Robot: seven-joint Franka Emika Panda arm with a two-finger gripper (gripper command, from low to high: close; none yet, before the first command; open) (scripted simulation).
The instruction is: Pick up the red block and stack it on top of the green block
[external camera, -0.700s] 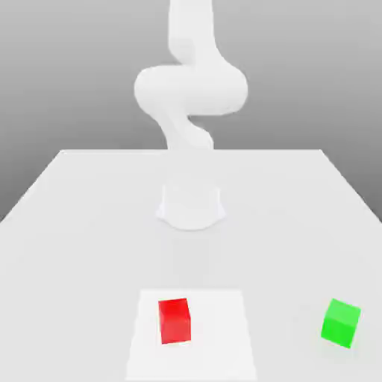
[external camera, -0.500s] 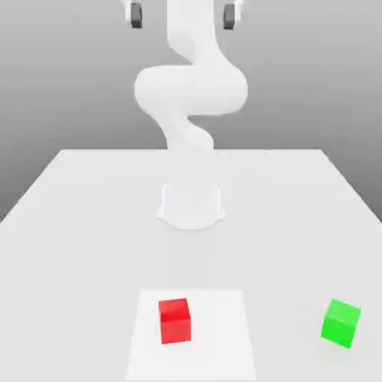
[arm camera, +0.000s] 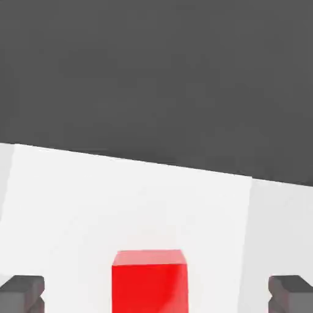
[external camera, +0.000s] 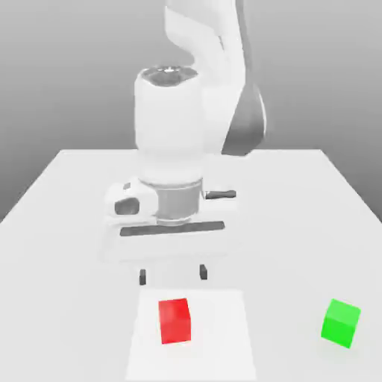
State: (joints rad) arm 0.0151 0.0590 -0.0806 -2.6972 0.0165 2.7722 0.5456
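Observation:
The red block (external camera: 174, 320) sits on a pale square patch (external camera: 224, 336) near the front of the white table. Over at the exterior view's right, apart from it, stands the green block (external camera: 341, 322). My gripper (external camera: 173, 274) hangs open just behind and above the red block, its two dark fingertips (external camera: 142, 277) spread wider than the cube. In the hand view the red block (arm camera: 150, 280) lies between the two fingertips (arm camera: 23, 292), untouched. The green block does not show in the hand view.
The white arm and its hand (external camera: 173, 201) rise over the middle of the table (external camera: 67, 224). The table's far edge runs behind the arm, with grey background beyond.
The arm has swung down from high above the table, bringing the open gripper low, close behind the red block. Neither block has moved.

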